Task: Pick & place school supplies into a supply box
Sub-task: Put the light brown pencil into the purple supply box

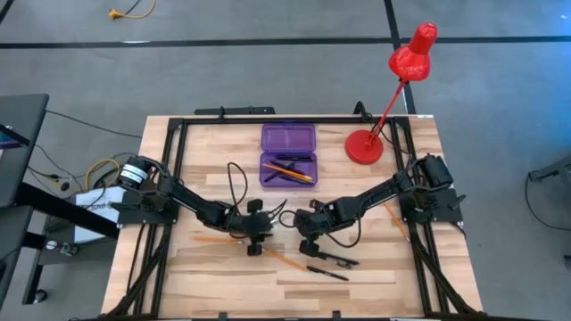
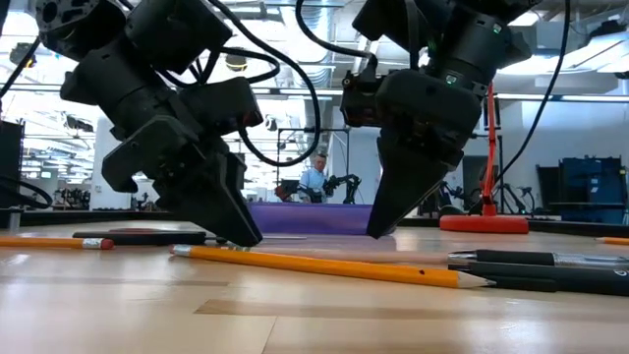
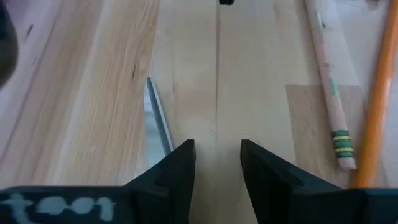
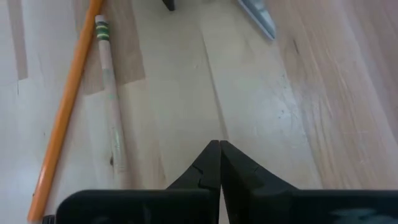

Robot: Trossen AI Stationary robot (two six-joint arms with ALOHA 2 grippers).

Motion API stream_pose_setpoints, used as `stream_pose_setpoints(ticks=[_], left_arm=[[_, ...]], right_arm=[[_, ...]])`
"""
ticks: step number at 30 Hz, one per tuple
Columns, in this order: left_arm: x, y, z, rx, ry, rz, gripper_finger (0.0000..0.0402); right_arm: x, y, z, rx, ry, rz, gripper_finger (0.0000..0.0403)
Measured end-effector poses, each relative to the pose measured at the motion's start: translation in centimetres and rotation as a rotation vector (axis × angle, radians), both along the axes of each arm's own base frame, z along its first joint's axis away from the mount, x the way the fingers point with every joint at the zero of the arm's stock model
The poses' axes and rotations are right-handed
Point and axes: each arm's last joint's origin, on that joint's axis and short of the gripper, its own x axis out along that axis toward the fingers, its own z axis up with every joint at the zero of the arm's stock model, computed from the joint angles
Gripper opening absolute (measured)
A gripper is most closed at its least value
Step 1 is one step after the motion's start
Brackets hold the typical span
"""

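lying just beside both grippers' fingers [image 2: 236,221], apparently untouched: orange pencil [image 2: 324,265]

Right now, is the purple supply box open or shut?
Open. In the high view the supply box lies with its lid flipped back, and orange pencils show inside the near half.

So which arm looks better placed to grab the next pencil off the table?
Probably left. The left gripper is open, empty and low beside the orange pencil; the right gripper is shut empty.
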Motion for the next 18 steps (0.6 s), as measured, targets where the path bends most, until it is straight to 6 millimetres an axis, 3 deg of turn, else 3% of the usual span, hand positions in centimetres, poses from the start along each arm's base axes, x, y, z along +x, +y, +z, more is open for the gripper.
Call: stream_pose_setpoints(ticks=[7,13,18], left_arm=[[-0.3,-0.1,0.7,-0.029,0.004,-0.033,0.0123],[-0.7,-0.8,3.0,-0.031,-0.058,-0.096,0.0123],[-1.1,-0.9,2.6,-0.008,-0.004,-0.100,0.0123]], right_arm=[[0.0,0.1,0.4,0.038,0.005,0.037,0.0001],[0.3,2.6,2.0,0.051,-0.057,0.303,0.0000],[0.0,3.5,2.1,-0.018,-0.061,0.300,0.0001]])
